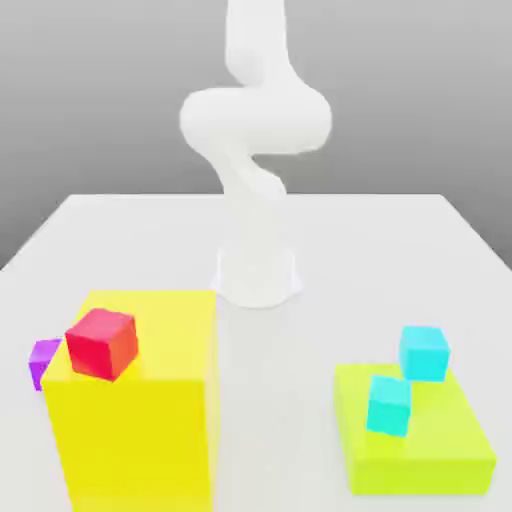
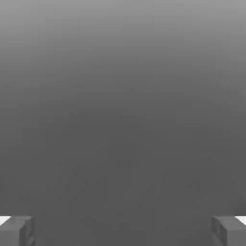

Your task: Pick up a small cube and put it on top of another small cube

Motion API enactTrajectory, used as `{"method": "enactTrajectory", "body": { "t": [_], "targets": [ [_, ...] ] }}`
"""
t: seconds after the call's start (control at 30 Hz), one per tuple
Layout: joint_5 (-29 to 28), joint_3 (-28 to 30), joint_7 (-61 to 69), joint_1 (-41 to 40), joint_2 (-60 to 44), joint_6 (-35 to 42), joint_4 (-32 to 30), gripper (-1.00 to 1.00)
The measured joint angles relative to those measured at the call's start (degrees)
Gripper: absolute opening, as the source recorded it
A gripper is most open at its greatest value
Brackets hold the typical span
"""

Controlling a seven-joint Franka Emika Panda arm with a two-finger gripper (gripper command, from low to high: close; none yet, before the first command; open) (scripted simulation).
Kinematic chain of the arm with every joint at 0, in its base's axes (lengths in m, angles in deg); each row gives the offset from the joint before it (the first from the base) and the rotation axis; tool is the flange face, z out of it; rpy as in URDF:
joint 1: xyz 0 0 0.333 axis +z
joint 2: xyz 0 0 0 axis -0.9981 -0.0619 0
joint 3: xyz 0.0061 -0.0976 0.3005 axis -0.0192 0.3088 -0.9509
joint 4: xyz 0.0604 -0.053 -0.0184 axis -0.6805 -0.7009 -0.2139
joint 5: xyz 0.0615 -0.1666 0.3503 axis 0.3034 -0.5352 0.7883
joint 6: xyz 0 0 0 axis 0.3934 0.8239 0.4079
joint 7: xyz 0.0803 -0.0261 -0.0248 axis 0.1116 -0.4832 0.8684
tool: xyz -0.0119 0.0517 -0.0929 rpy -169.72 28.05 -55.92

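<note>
Beside the tall yellow block [image 1: 140,400], at about nine o'clock from the red cube [image 1: 101,342] sitting on top of it, the purple cube [image 1: 42,362] is resting low on the white table [image 1: 400,250], half hidden behind the block's edge. Off toward three o'clock, two cyan cubes [image 1: 423,352] are sitting on a low green slab [image 1: 420,450].

Seen from the hand view, the gripper [image 2: 123,230] is standing spread wide, its fingertips [image 2: 17,230] framing nothing but grey.

That purple cube is looking rigid, light and smooth-faced, so it is probably going to slip if pinched by its corners. Taking it squarely across two opposite flat sides, from above, seems safest; the yellow block touching or nearly touching one side is leaving little room for a finger there.
</note>
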Motion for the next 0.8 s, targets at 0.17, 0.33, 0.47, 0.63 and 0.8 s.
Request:
{"method": "enactTrajectory", "body": {
  "t": [0.17,0.33,0.47,0.63,0.8],
  "targets": [
    [-1.92,2.81,-7.45,-7.65,-10.73,-6.0,-4.95,0.0],
    [-2.91,6.22,-14.03,-14.81,-21.05,-11.84,-9.74,0.0],
    [-2.74,9.93,-18.58,-19.59,-29.32,-16.53,-13.57,0.0],
    [0.91,14.52,-21.81,-25.99,-39.88,-22.42,-18.38,0.0],
    [9.51,12.65,-18.8,-30.64,-50.61,-29.28,-20.06,0.0]
  ]
}}
